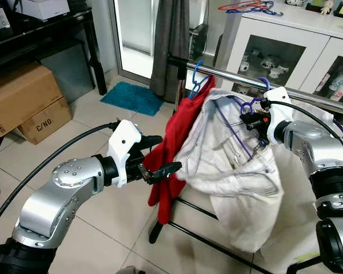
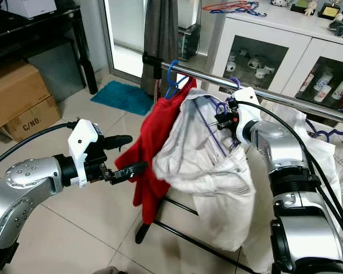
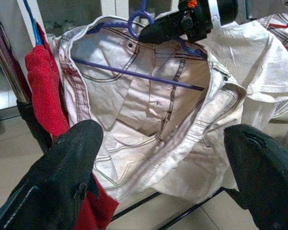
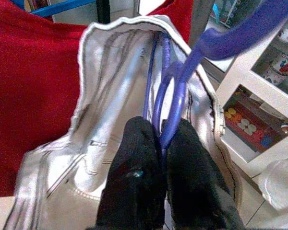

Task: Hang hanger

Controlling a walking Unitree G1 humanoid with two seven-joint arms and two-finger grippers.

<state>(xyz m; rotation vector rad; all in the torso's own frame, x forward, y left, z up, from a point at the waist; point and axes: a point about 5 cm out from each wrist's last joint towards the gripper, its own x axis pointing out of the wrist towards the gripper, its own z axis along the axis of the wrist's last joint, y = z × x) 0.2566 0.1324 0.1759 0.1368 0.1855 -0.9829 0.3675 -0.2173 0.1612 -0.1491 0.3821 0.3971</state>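
Observation:
A purple hanger carries a white garment in front of the chrome rail. My right gripper is shut on the hanger's neck just under its hook. The hook rises beside the rail; I cannot tell whether it rests on it. My left gripper is open and holds nothing, level with the red garment, which hangs from a blue hanger at the rail's left end. Between the left fingers I see the white garment's opening.
The rack's black base bars run along the tiled floor. Cardboard boxes and a black table stand at the left. A teal mat and a grey curtain lie behind. A white cabinet carries spare hangers.

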